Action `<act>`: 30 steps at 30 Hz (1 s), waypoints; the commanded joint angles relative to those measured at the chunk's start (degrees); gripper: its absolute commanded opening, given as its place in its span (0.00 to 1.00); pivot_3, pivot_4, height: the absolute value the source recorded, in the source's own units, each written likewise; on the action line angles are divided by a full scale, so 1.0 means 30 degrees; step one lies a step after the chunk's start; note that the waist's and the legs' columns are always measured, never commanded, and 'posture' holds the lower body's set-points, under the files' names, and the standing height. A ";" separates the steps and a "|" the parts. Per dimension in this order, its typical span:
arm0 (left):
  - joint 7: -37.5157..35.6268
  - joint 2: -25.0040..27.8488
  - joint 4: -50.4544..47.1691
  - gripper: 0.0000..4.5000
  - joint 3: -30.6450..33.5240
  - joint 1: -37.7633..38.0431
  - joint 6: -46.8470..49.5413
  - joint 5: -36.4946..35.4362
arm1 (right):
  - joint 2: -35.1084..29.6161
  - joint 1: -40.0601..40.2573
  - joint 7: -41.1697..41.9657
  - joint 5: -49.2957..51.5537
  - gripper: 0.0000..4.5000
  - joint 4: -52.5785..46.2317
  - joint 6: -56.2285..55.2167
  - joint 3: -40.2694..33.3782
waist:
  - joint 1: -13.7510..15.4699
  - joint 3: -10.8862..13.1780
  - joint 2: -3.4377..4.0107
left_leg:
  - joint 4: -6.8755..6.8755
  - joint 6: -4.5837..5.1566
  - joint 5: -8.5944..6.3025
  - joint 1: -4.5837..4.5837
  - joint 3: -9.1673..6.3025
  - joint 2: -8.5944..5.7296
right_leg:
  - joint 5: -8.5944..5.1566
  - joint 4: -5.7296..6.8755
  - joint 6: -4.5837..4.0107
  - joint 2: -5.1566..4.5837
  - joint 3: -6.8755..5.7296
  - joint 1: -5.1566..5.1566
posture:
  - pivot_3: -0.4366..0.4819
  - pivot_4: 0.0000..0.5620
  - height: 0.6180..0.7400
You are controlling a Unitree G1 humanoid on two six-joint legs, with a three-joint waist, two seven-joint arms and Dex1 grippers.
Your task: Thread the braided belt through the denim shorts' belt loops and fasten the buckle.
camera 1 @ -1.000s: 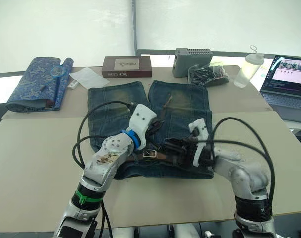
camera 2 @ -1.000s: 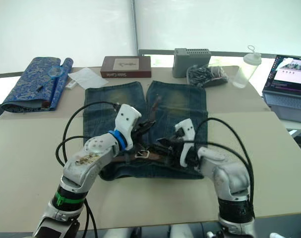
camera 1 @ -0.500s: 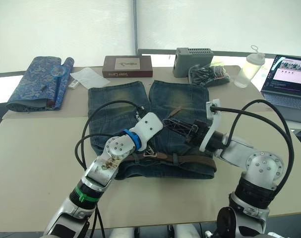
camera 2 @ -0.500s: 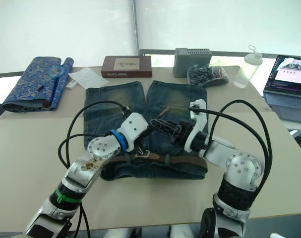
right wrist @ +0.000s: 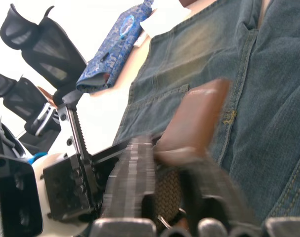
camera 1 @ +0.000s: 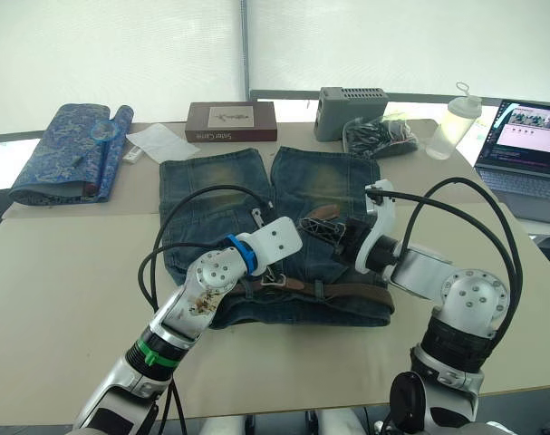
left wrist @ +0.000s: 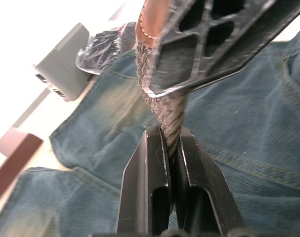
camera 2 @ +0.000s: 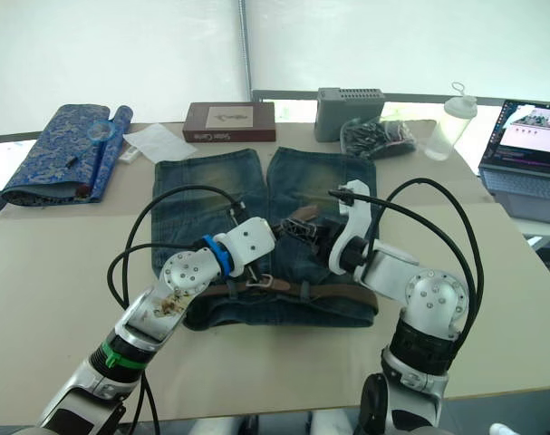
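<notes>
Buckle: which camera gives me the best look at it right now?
The left eye view: the buckle lies in plain sight on the denim shorts waistband, just below the left tool. The right eye view shows it equally. The wrist views show braided belt strap, and only the right one shows a bit of the buckle.

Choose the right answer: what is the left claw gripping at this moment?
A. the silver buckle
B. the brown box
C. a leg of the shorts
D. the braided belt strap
D. In the left wrist view the left claw has its two black fingers closed on the braided belt, which rises between them above the shorts; the buckle lies apart at the waistband.
</notes>
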 commanded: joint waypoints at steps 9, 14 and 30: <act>-0.3940 -0.0053 -0.4327 0.64 0.6210 0.1993 0.5834 -0.9593 | -0.0699 -0.0063 -0.0408 0.0868 0.00 0.0044 -0.0379 -0.0607 | -0.0301 0.0000 0.0001 | 0.0001 0.0008 -0.0004 -0.0015 0.0001 0.0011 | 0.0004 -0.0001 0.0007 -0.0004 0.0000 -0.0006 | 0.48 0.27 1.00; -0.5280 0.2180 -0.4130 0.59 0.8939 0.3558 0.8836 -1.2679 | -0.2466 0.1076 0.0215 0.0895 0.00 -0.0250 -0.0431 -0.0797 | -0.0354 0.0002 0.0006 | 0.0003 0.0008 -0.0003 0.0025 0.0000 0.0024 | 0.0000 0.0014 0.0008 0.0033 -0.0005 0.0011 | 0.48 0.27 1.00; -0.4454 0.0910 -0.0051 0.01 0.4497 0.4457 0.5709 -0.9317 | -0.8470 0.7111 0.5145 -0.2145 0.00 -0.3855 -0.5170 0.2841 | -0.0050 0.0000 0.0007 | 0.0033 0.0017 -0.0004 0.0028 0.0027 0.0006 | 0.0009 -0.0012 0.0042 0.0009 0.0023 0.0049 | 0.48 0.27 1.00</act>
